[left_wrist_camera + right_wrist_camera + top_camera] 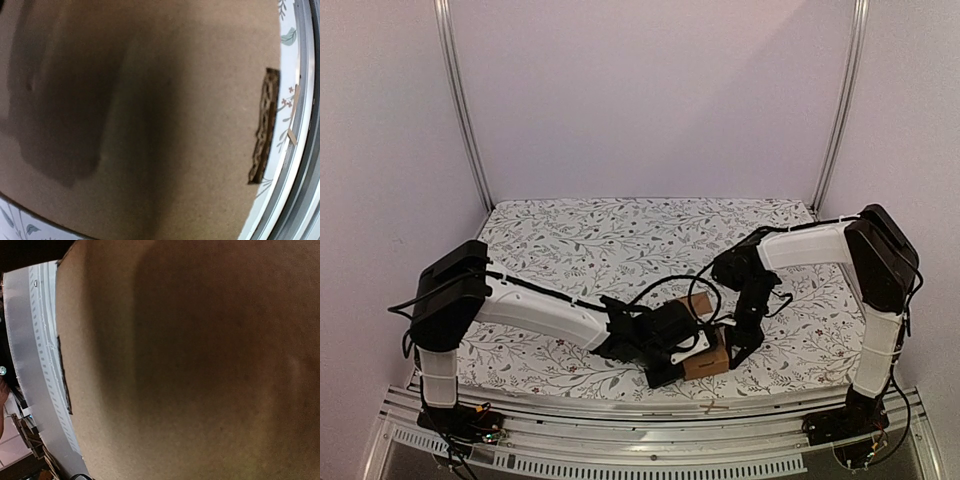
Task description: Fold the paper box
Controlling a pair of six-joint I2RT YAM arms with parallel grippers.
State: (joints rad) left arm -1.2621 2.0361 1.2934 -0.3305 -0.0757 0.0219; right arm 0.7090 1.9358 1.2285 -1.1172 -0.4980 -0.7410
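Floral-patterned table (570, 240), pale walls (650, 90), paper box (708, 362) near front edge

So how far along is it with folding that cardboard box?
Partway, I'd say. The cardboard box looks raised off the table as a chunky shape, not a flat sheet. The left gripper and right gripper are close in on it from either side, and both wrist cameras see mostly cardboard. Whether the flaps are tucked shut is hidden, so closing probably remains.

Table (580, 240) with leaf-print cover, brown paper box (706, 363) near its front edge
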